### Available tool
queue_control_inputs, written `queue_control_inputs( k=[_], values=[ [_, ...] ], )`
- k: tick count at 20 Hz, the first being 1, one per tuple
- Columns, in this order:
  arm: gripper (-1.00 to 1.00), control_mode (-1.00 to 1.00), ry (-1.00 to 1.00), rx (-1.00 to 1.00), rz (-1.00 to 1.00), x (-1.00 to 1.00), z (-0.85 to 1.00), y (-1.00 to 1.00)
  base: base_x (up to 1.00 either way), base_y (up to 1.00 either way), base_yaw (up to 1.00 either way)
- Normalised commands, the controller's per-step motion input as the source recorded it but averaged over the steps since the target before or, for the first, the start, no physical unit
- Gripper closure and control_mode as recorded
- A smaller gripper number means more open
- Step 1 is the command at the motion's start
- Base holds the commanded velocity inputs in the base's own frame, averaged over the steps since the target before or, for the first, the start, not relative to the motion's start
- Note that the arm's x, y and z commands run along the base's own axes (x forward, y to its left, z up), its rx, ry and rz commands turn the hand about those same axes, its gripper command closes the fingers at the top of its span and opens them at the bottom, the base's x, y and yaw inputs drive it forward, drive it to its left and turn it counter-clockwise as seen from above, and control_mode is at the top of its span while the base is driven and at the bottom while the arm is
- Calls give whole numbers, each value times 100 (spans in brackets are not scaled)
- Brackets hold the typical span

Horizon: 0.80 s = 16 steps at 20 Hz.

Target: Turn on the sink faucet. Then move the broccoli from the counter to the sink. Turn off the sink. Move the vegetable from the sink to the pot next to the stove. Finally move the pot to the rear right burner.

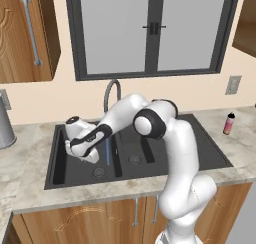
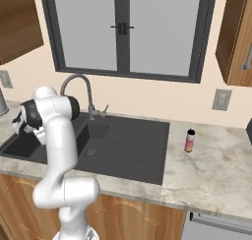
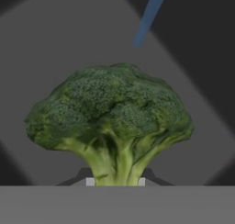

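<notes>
The broccoli looms large in the hand view, its pale stalk pinched between my gripper's two fingertips, so the gripper is shut on it. In the left base view the gripper hangs low over the left basin of the charcoal sink, just left of the faucet's blue water stream. That stream also crosses the top of the hand view, above the dark basin floor. From the right base view the faucet and its lever stand behind the sink. The pot and stove are out of view.
A pink-red bottle stands on the marbled counter right of the sink. A steel canister sits at the far left. A window and wooden cabinets are behind and above.
</notes>
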Motion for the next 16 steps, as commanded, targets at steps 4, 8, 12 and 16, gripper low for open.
queue_control_inputs(
  k=[4,8,12,16],
  values=[
    [100,-100,0,0,-7,13,-31,0,0,0,0],
    [100,-100,0,0,-6,13,-27,0,0,0,0],
    [100,-100,0,0,-4,14,-20,0,0,0,0],
    [100,-100,0,0,-4,16,-18,0,0,0,0]
  ],
)
